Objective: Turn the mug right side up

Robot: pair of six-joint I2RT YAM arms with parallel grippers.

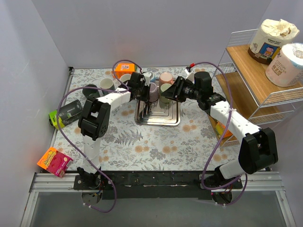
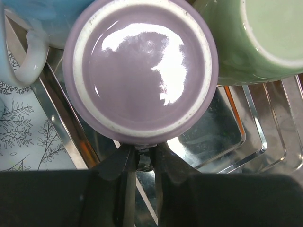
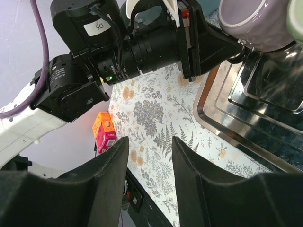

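**purple mug (image 2: 140,71) upside down over the tray (image 1: 158,118), left gripper (image 2: 143,158) has it**

The mug is over the tray's back-left part, upside down so its glossy base with the pale ring faces the left wrist cam and the mouth points down toward the tray. The left gripper is pinched tight on the mug's lower edge, though the body hides exactly what it's grabbing. Can't tell if the mug touches the tray. There's a green mug (image 2: 255,42) just beside it over the tray's back, and a light blue mug (image 2: 28,19) on the tray's back-left corner. The right gripper (image 3: 149,142) hangs by the tray's back-right side, fingers partly open with nothing between them.
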